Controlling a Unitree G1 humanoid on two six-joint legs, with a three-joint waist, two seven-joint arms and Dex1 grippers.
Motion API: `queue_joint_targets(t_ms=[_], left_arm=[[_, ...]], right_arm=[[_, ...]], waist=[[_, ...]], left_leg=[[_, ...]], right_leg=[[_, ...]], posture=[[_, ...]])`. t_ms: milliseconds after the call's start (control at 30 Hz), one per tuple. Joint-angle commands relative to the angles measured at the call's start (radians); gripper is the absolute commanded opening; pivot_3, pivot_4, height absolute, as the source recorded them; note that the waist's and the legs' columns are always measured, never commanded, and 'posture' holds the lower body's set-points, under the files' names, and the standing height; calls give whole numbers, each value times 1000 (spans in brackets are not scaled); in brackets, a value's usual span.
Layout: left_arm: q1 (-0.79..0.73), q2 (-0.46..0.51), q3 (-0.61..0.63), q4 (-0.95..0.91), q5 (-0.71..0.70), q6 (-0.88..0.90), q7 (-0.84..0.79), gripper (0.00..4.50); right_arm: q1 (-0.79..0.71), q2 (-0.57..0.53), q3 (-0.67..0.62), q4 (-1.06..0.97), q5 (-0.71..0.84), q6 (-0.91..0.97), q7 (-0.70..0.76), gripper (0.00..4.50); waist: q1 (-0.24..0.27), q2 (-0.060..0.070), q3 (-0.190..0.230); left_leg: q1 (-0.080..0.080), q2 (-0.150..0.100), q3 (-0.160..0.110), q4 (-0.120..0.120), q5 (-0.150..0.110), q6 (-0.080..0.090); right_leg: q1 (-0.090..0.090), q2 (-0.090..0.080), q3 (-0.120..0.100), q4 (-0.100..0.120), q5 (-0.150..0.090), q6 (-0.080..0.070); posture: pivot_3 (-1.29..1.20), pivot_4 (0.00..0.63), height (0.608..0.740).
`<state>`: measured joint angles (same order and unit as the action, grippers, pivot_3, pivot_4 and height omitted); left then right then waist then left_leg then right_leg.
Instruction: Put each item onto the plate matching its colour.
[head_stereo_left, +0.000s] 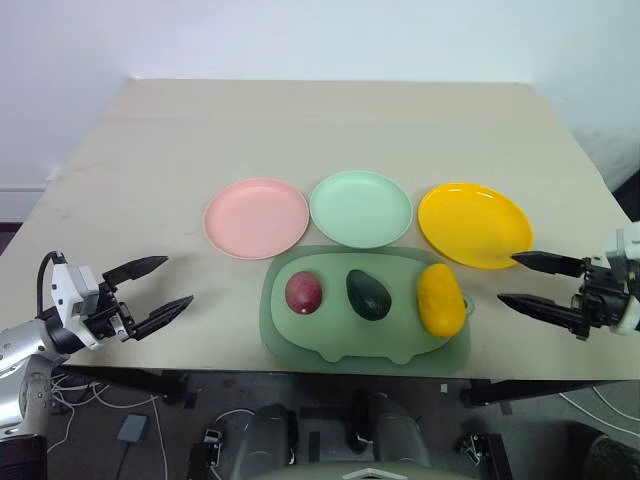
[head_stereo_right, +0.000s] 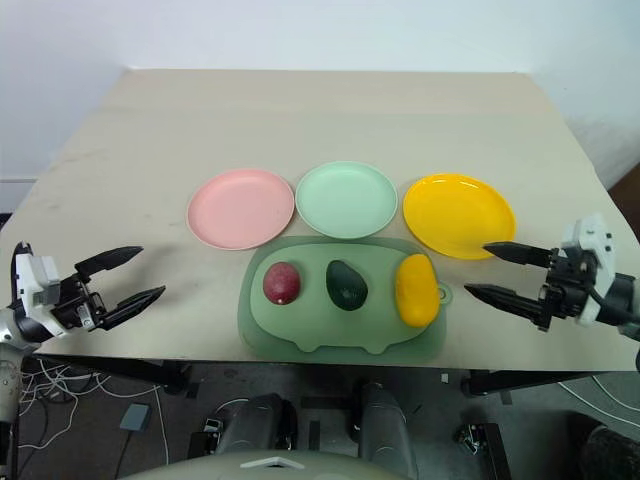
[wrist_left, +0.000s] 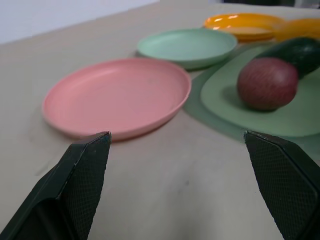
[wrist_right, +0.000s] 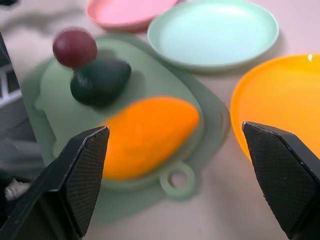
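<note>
All three fruits lay in a row on the wavy green mat (head_stereo_left: 300, 335), none yet on a plate: the maroon fruit (head_stereo_left: 303, 292) toward the left gripper (head_stereo_left: 160, 290), the avocado (head_stereo_left: 368, 294) in the middle, and the yellow fruit (head_stereo_left: 441, 299) just inward of the right gripper (head_stereo_left: 530, 283), its long axis running front to back. Both grippers stood with fingers spread wide and empty. The right arm was judged nearer the yellow fruit, with the yellow plate (head_stereo_left: 474, 224) just behind it.
</note>
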<state>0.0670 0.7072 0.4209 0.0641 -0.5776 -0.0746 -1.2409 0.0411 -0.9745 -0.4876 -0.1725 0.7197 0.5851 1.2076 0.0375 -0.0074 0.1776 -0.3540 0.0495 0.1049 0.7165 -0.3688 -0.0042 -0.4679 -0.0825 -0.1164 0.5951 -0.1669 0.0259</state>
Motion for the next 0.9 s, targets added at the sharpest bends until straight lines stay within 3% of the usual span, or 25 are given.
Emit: queue_joint_targets(t_ms=[33, 167, 367, 667, 900], left_arm=[[-16, 0, 0, -43, -8, -3, 13, 4469], [-40, -7, -22, -40, -7, -6, 11, 4469], [-80, -21, -62, -22, 3, -17, -3, 4469], [-110, -38, -97, -8, 8, -19, -5, 4469], [-108, -51, -113, -45, 11, -7, 24, 4469]], right_arm=[[-33, -8, 10, -126, 79, 139, -106, 4500], [-53, -50, 73, -247, 100, 328, -246, 4500], [-116, 13, 119, -347, 155, 504, -468, 4500], [-156, 126, 187, -375, 100, 606, -719, 4500], [-156, 176, 225, -393, 83, 661, -804, 4500]], waist=[[0, 0, 0], [1, 0, 0], [0, -1, 0], [-1, -1, 0], [0, -3, -1]], left_leg=[[0, 0, 0, 0, 0, 0], [-1, 0, 0, 0, 0, 0], [-1, 0, 0, 0, 0, 0], [-1, -1, 0, 0, 0, 0], [-1, 0, -1, 0, 0, 0]], right_leg=[[0, 0, 0, 0, 0, 0], [0, 0, 0, 0, -1, -1], [0, 0, 0, 0, -1, -1], [-1, 0, 0, 0, 0, 0], [0, 0, 0, -1, 0, 0]], posture=[[0, 150, 737], [0, 150, 737], [0, 150, 737], [0, 150, 737], [0, 150, 737]])
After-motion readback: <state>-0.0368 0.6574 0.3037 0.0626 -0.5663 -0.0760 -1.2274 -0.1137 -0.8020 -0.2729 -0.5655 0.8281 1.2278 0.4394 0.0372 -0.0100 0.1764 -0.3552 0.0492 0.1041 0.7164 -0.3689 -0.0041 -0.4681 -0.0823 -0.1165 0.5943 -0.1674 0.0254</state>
